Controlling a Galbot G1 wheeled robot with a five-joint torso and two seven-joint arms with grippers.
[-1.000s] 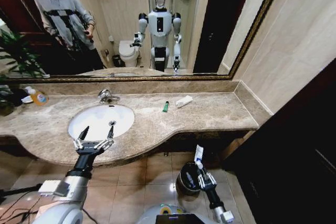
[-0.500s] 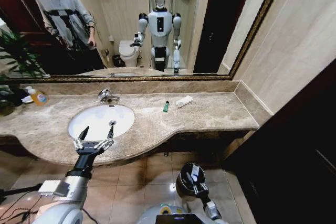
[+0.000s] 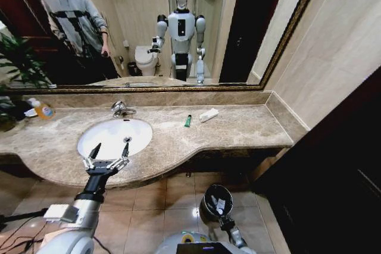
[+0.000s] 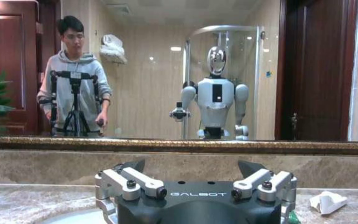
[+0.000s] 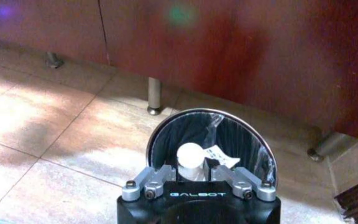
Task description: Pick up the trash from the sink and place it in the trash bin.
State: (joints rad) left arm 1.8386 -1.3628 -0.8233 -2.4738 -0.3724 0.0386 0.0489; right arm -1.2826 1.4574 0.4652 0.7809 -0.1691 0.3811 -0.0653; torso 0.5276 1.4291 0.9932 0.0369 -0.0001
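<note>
Now, at the left of the head view, the left gripper hovers with its fingers spread apart and nothing between them, over the front rim of the sink, the white basin lying in the middle-left of the frame with the chrome faucet just behind it. In the left wrist view the same left gripper fills the bottom centre, its two jaws wide apart, with a crumpled white tube lying on the counter at lower right. Further right in the head view, on the beige counter near the centre, a green stick lies just beside a white tube; both are outside the basin. At the lower centre-right of the head view the trash bin stands on the floor tiles. The right gripper sits at the bottom centre of the right wrist view, directly over the bin, its jaws closed on a white-capped tube held upright above the bin's dark liner.
</note>
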